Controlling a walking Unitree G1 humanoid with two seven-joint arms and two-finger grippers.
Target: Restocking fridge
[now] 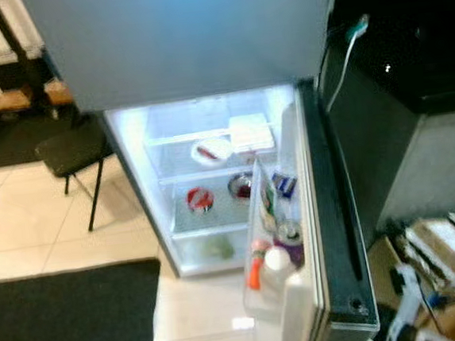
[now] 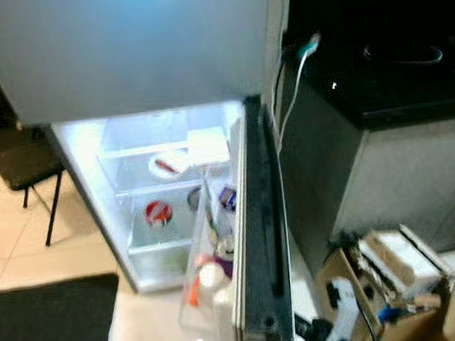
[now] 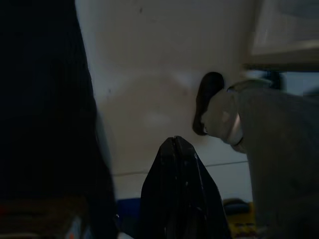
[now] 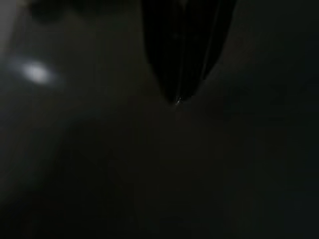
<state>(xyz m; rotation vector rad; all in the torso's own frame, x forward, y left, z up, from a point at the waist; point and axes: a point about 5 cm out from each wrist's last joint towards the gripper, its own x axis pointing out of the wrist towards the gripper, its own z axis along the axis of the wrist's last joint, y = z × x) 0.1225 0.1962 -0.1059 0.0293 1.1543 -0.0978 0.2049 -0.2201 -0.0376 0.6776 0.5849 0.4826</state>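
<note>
The fridge (image 1: 201, 45) stands ahead with its lower door (image 1: 327, 210) swung open to the right. Lit shelves hold a white box (image 1: 251, 131), a white dish (image 1: 210, 151), a red-lidded tub (image 1: 199, 198) and a dark bowl (image 1: 240, 185). The door rack carries a white-capped bottle (image 1: 277, 263), an orange bottle (image 1: 255, 272) and a small can (image 1: 288, 232). My left gripper (image 3: 175, 141) hangs shut over pale floor, next to a black wheel and the grey body of my own base. My right gripper (image 4: 178, 97) is shut in a very dark view.
A black mat (image 1: 65, 320) lies on the tiled floor at the left front. A black chair (image 1: 74, 152) stands left of the fridge. A dark counter (image 2: 394, 68) sits on the right, with a cardboard box of clutter (image 2: 389, 284) at its foot.
</note>
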